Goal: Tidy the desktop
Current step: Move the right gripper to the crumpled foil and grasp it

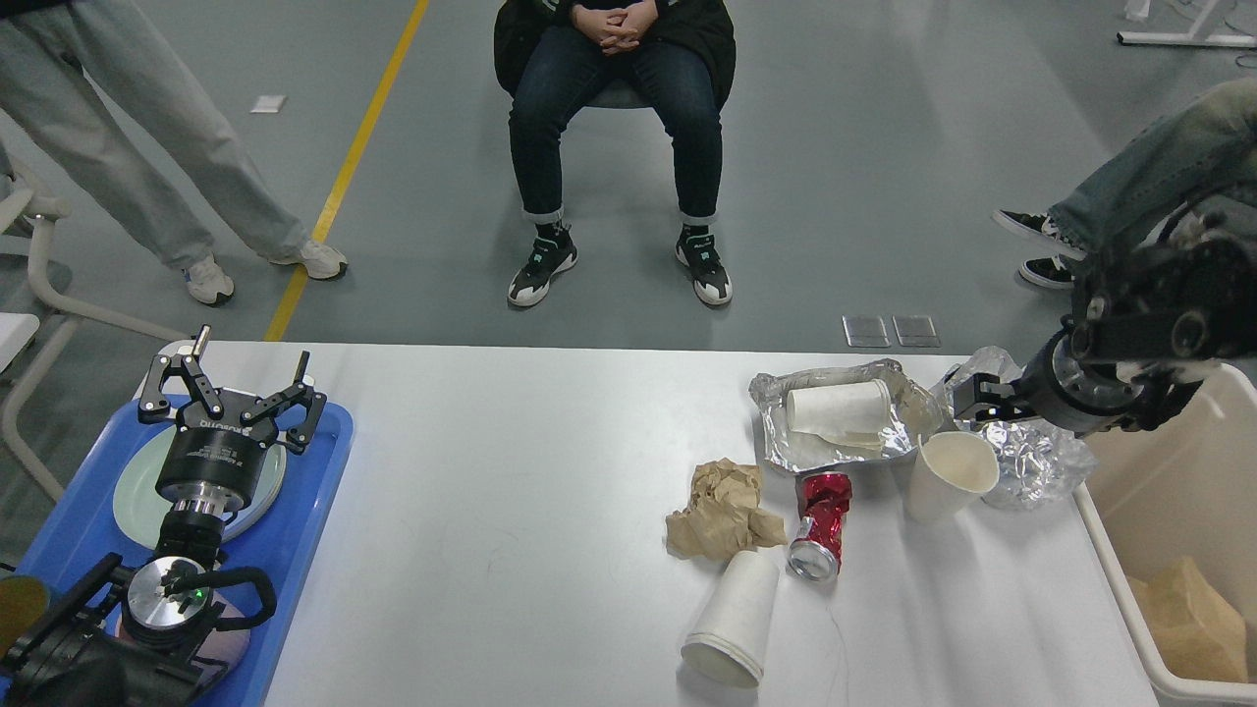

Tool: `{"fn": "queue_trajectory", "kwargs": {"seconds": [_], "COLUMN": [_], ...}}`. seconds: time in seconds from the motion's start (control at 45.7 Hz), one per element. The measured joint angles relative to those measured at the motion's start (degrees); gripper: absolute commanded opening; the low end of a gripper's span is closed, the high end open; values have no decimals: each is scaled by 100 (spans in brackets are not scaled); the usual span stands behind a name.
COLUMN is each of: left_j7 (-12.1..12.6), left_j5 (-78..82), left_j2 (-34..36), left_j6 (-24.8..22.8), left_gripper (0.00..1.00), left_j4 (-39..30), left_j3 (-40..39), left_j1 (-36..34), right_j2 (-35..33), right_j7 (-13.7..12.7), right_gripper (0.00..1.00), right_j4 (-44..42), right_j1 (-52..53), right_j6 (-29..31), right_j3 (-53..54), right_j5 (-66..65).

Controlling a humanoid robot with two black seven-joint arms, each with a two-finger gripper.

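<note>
Just below and beside the right gripper lay the litter that the coming move seemed to turn on: the crumpled foil sheet sat directly under its fingers, the upright paper cup stood just below them toward the robot, and the foil tray, with a white cup lying on its side inside, was just to the left. The right fingers were parted, but I cannot tell whether they touched the foil.

Farther from those fingers, toward the robot and to the left, lay the crushed red can, the brown paper wad and another fallen white cup, the cup's long axis running roughly toward and away from the robot. All rested on the desk.

Well apart, the left gripper hung over the plate on the blue tray with its fingers spread and empty. The right arm was plainly the nearer one, with the beige bin just off the desk's right edge.
</note>
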Motion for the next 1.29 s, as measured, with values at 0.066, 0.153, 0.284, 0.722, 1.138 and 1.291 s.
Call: {"fn": "queue_trajectory", "kwargs": {"seconds": [0.066,0.153,0.284,0.722,1.138,1.291], "left_j7": [0,0,0,0,0,0], "left_j5": [0,0,0,0,0,0], "left_j2": [-1,-1,-1,-1,-1,-1], "left_j6": [0,0,0,0,0,0], "left_gripper": [96,96,96,96,96,96], "left_j4": [0,0,0,0,0,0], "left_j3": [0,0,0,5,2,2], "left_j1": [0,0,-1,-6,-6,-6], "right_j2": [61,119,201,334,441,438], "right_j7": [1,-1,-2,-17,-19,-20], "right_gripper": [99,99,92,0,0,0], "right_j4": [-326,-739,-1190,-1481,-1422,-1419], "right_j1": [-403,-875,-1381,-1880,-1873,-1860], "right_j6": [-92,-168,-212,-436,-450,-432], "right_j3": [141,313,540,866,880,879], "right_j5": [20,39,61,161,315,371]}}
